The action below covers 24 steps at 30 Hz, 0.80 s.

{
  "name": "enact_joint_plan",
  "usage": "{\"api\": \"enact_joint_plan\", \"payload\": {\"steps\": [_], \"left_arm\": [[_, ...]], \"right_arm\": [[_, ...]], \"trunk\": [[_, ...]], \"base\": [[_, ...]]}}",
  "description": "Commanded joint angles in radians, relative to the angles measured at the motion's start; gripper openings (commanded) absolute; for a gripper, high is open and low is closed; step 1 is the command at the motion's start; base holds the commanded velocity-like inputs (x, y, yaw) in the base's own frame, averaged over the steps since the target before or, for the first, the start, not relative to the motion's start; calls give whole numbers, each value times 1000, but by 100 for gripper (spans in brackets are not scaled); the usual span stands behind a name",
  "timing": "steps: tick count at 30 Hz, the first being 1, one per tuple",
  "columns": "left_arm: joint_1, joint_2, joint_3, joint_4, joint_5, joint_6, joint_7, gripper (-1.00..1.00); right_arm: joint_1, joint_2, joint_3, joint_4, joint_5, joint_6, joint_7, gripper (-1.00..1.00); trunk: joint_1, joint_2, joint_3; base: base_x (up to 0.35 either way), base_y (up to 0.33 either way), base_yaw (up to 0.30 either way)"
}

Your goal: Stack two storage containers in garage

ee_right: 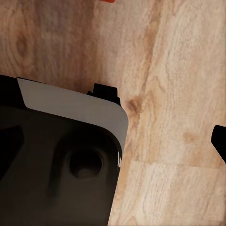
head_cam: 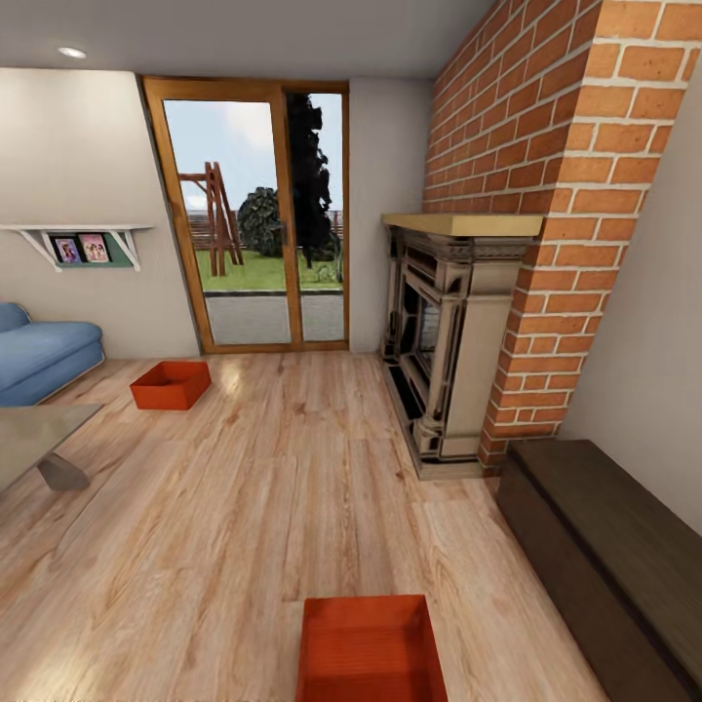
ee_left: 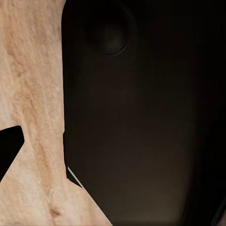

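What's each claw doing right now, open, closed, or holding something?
Left claw: cannot be told; its wrist view shows dark robot body and wood floor.
Right claw: cannot be told, for the same reason.

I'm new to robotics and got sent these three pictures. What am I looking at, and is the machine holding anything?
This is a simulated wheeled robot with two arms, steered remotely by a person. The large picture comes from a camera on its head, looking across a living room. On the wood floor sit two orange-red storage containers: the near container right in front of the robot, and the far container beside the blue sofa, near the glass door. A brick fireplace stands on the right. The two smaller pictures come from cameras on the wrists; they show dark robot bodywork against floor planks. Whether either pincer is open cannot be told, and nothing appears to be held.
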<state>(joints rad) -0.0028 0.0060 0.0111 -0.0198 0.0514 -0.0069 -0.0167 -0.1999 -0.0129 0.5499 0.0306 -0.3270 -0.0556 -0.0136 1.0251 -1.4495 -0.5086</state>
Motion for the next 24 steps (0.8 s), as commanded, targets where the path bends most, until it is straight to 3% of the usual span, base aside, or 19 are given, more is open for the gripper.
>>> {"api": "enact_joint_plan", "payload": {"steps": [1, 13, 24], "left_arm": [[0, 0, 1, 0, 5, -1, -2, 100], [0, 0, 0, 0, 5, -1, -2, 100], [0, 1, 0, 0, 5, -1, -2, 100]], "right_arm": [[-1, 1, 8, 3, -8, -6, 0, 100], [-1, 1, 8, 3, -8, -6, 0, 100], [-1, 1, 8, 3, -9, -6, 0, 100]], "trunk": [[0, 0, -1], [0, 0, -1], [0, 0, -1]], "base": [[0, 0, 0], [0, -179, 0], [0, -25, 0]]}}
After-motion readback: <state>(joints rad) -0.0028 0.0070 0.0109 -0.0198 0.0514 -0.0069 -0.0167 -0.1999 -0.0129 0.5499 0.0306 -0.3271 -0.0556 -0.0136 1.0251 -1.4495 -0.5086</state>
